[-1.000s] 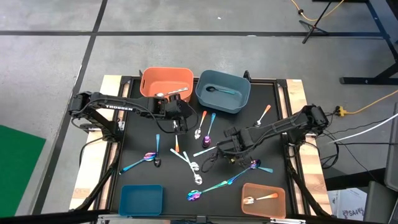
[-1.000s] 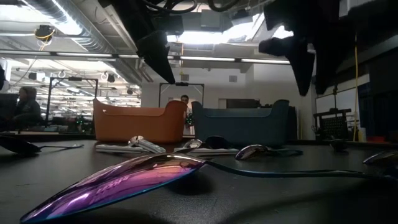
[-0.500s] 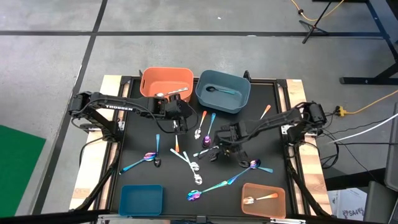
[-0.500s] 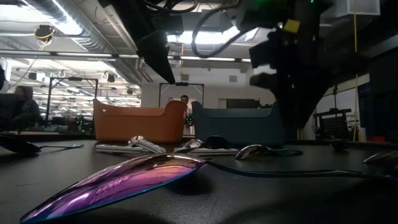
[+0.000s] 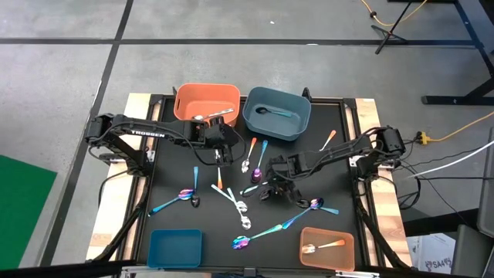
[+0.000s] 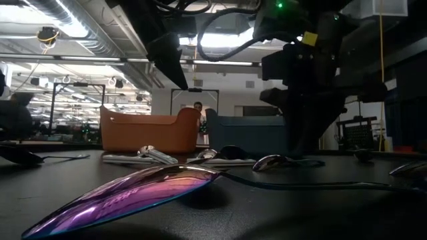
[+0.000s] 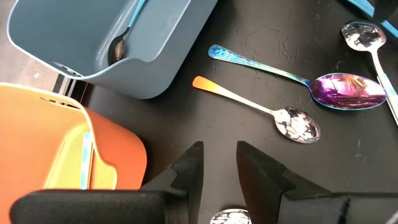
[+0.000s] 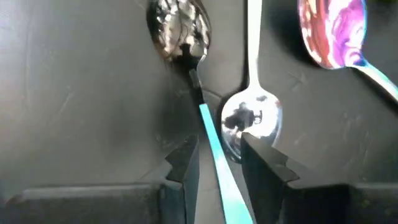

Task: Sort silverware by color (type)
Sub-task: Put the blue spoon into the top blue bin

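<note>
I have the right gripper (image 5: pixel 272 183) low over the middle of the black table (image 5: pixel 170 147), its fingers (image 8: pixel 181 163) parted a little, straddling the teal handle (image 8: pixel 214 146) of a spoon without pinching it yet. My worry is the plain silver spoon (image 8: pixel 252 118) lying just beside that handle, its bowl nearly touching one finger: if I close here I may catch both, or flick the silver one aside. The thin, smooth handle lies flat on the surface, so the pads could also slide off.

The left gripper (image 7: pixel 219 163) hangs near the far edge, just in front of the orange bin (image 5: pixel 205 102) and the blue bin (image 5: pixel 276 112), fingers slightly apart and holding nothing.

The remaining silverware lies scattered across the table's middle: glossy, mirror-like metal, slim stems with shallow oval bowls. An iridescent purple spoon (image 7: pixel 345 90) has an embossed teal stem; an orange-handled spoon (image 7: pixel 258 107) lies just beside it. Both bins are matte plastic with rounded corners.
</note>
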